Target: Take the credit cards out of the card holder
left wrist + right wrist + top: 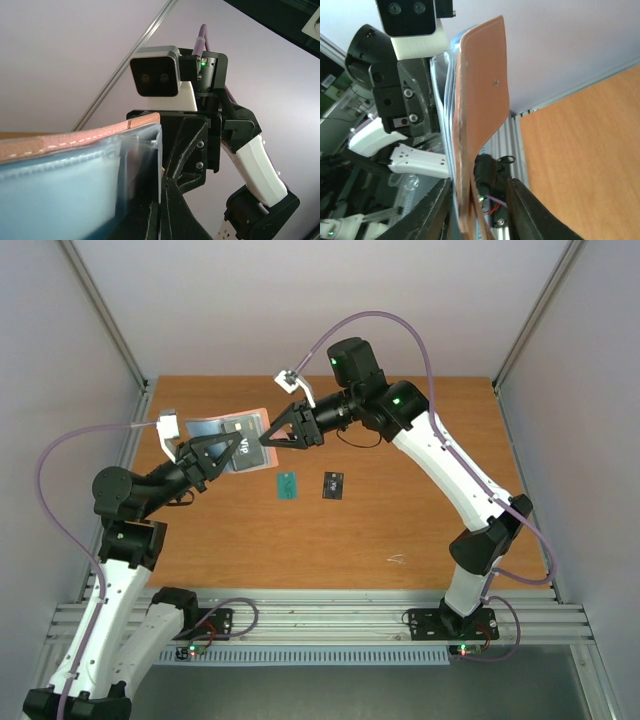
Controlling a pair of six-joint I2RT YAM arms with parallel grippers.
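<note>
The card holder [222, 430] hangs open in the air over the table's back left, pink-mauve outside [482, 90] and pale blue-grey inside [60, 185]. A black credit card [236, 448] with white lettering shows in it. My left gripper [205, 455] is shut on the holder's near edge [163, 180]. From the right, my right gripper [268, 436] stands open with its jaws astride the holder's other edge [477, 202]; its right finger [527, 212] is apart from the holder. A teal-green card [288, 484] and a black card [333, 485] lie flat on the table.
The wooden table [400, 510] is walled in by white panels at the back and both sides. A small white scuff [397, 560] marks the wood near the front. Aluminium rails [330, 620] carry both arm bases at the near edge.
</note>
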